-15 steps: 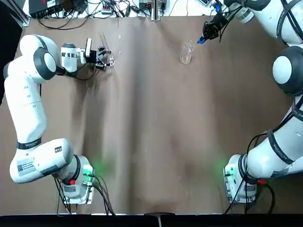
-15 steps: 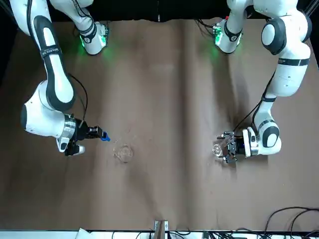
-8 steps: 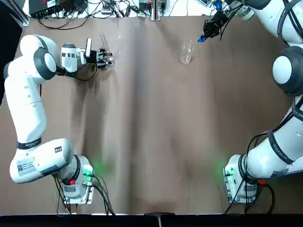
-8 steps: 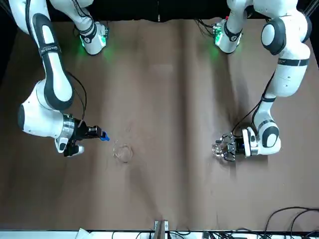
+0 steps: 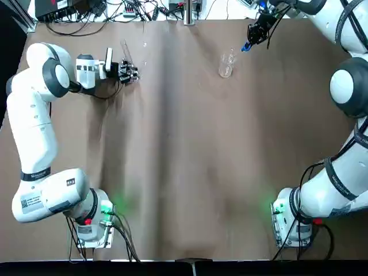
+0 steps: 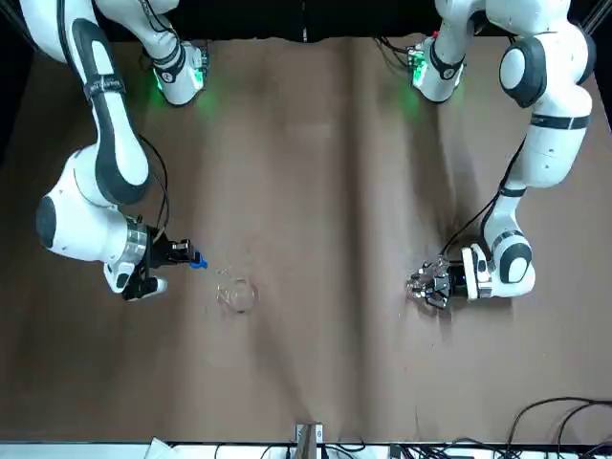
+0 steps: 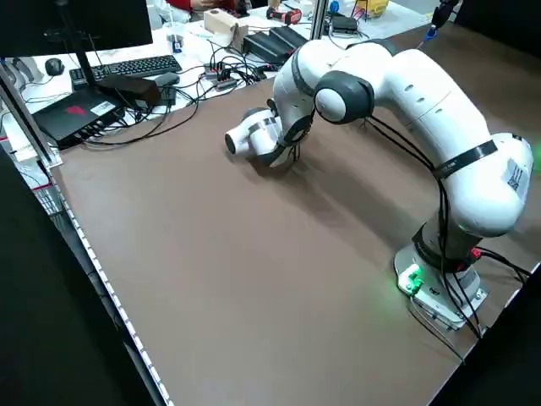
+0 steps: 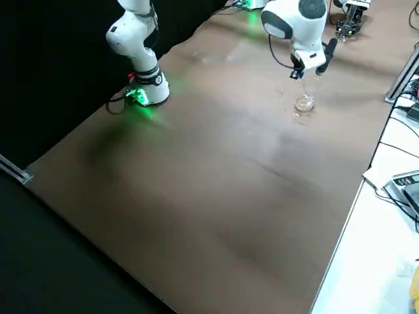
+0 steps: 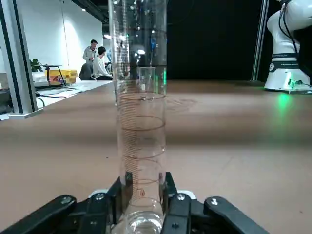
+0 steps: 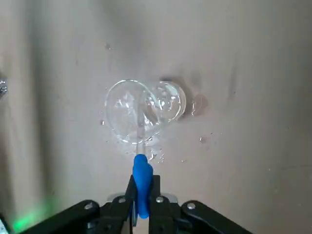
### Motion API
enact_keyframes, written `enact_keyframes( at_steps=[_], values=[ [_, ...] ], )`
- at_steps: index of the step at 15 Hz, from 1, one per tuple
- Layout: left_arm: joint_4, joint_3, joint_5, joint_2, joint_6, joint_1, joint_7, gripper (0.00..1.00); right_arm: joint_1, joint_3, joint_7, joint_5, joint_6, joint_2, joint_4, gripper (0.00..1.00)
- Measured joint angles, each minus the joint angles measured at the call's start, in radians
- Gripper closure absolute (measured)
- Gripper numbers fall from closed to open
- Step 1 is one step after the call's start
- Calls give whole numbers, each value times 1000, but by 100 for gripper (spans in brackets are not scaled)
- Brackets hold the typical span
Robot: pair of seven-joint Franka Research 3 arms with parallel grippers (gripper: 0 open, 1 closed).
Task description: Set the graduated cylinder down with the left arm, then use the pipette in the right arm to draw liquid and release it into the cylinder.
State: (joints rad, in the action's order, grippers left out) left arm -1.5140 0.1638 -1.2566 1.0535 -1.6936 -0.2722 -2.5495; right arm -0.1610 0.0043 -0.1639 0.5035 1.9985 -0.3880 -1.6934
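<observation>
Top view: left gripper (image 5: pixel 130 73) clamping upright graduated cylinder (image 9: pixel 140 112); right gripper (image 10: pixel 141 195) pinching pipette (image 10: pixel 142 181).

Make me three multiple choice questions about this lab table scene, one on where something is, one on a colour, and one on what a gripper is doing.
1. Where does the beaker stand?
A. On the brown table, near the right gripper
B. Between the left gripper's fingers
C. Beside the left arm's green-lit base

2. What colour is the pipette bulb?
A. Red
B. Blue
C. Yellow

3. What is the left gripper doing?
A. Hanging open over bare table
B. Shut on the pipette
C. Shut on the graduated cylinder, held upright

Answers:
1. A, the top view shows it on the table just beside the right gripper.
2. B, the right wrist view shows a bright blue bulb between the fingers.
3. C, the left wrist view shows the fingers closed on the tube's lower end.
</observation>
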Motion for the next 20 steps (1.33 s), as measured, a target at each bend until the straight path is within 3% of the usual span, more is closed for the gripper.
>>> enact_keyframes(
  at_steps=[10, 20],
  values=[
    [8, 1, -26, 0, -2, 31, 0, 70, -1, -2, 20, -15, -33, 6, 22, 90],
    [29, 23, -55, -21, -98, 110, 17, 70, -55, -2, 116, -139, -33, 6, 22, 91]
  ],
)
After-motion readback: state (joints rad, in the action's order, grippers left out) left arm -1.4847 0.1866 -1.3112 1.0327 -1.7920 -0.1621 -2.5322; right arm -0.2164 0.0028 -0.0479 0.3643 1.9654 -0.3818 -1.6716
